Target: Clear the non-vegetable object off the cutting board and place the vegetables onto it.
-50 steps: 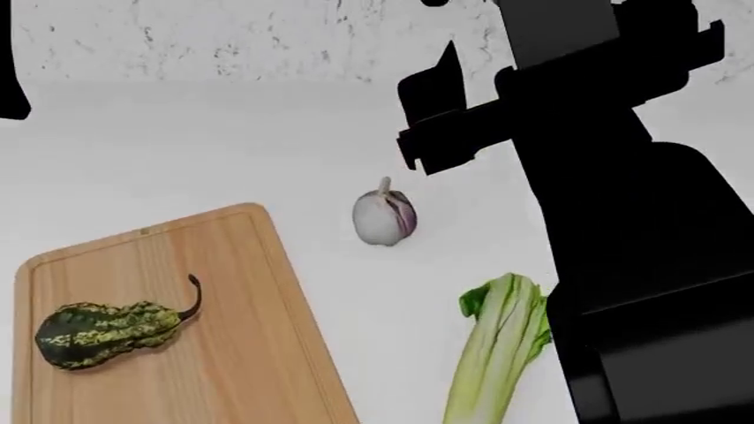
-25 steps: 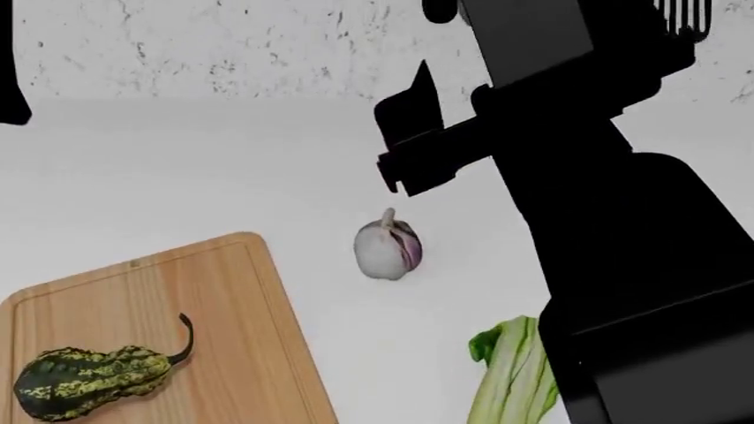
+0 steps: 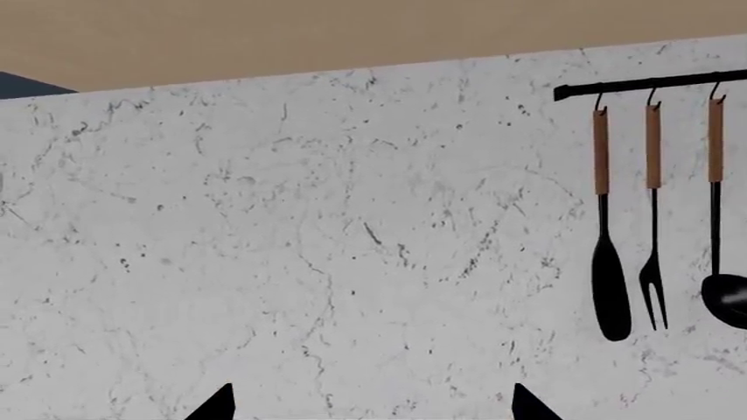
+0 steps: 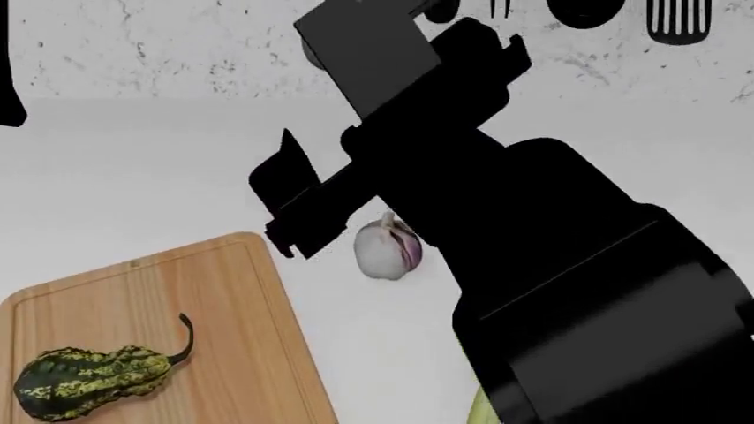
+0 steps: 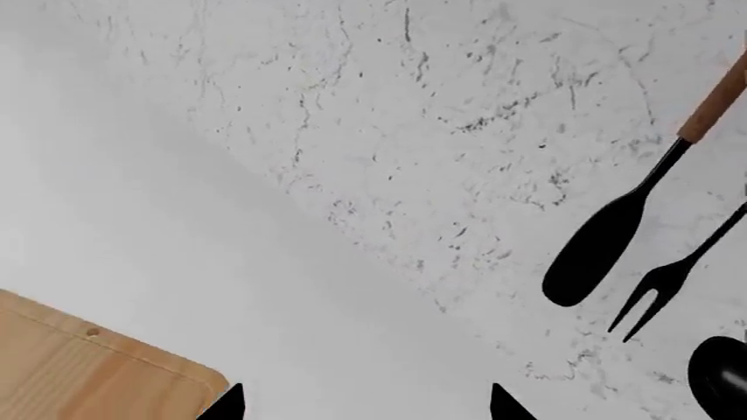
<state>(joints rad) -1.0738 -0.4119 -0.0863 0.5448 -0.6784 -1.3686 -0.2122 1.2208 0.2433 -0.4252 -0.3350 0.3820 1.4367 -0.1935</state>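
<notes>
The mottled green gourd (image 4: 88,380) lies on the wooden cutting board (image 4: 154,300) at the near left. The garlic bulb (image 4: 387,250) stands on the white counter just right of the board. The bok choy is almost hidden behind my right arm; only a pale sliver (image 4: 476,412) shows. My right gripper (image 4: 281,205) is open and empty, above the counter near the board's far corner, left of the garlic. Its wrist view shows its spread fingertips (image 5: 227,408) and the board's corner (image 5: 70,367). My left gripper (image 3: 371,411) is open and empty, facing the wall.
A marble wall backs the counter. Black utensils with wooden handles hang on a rail there (image 3: 607,289), also seen in the right wrist view (image 5: 601,254) and at the head view's top right (image 4: 677,22). A dark part of my left arm (image 4: 10,79) shows at the left edge.
My right arm has swung left, from right of the garlic to near the board's far corner. It now covers most of the bok choy. The head view tilted up slightly.
</notes>
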